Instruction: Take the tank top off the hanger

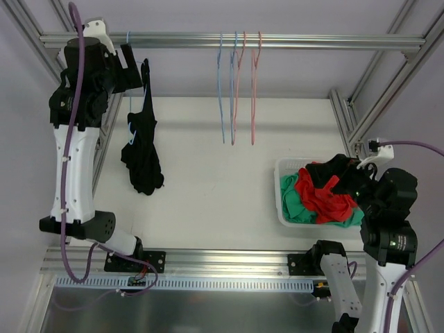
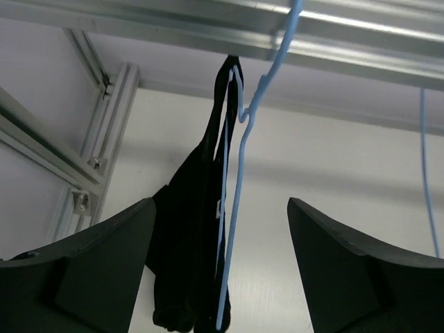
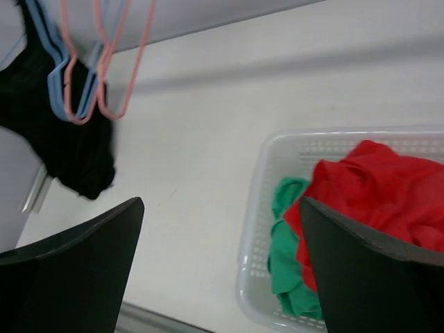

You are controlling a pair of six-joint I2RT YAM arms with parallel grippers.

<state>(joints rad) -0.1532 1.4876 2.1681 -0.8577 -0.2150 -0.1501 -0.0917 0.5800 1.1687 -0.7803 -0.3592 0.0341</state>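
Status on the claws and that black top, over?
Left claw open, right claw open. Black tank top hangs on blue hanger. Hanger's near side between left claw and it.

The top camera looks steeply down from above the near edge over the whole table (image 1: 208, 208) and rail (image 1: 312, 41). The left wrist camera looks across and slightly down, close, at the tank top (image 2: 184, 263) under that rail. The right wrist camera shows it farther off, at upper left.

- Left arm (image 1: 73, 166) of white plastic shells and black joint housings.
- Purple cable (image 1: 64, 201) along it.
- Right arm (image 1: 387, 232): black wrist, green indicator light (image 1: 397, 243).
- Left gripper (image 2: 220, 208): black wedge-shaped fingers (image 2: 97, 267).
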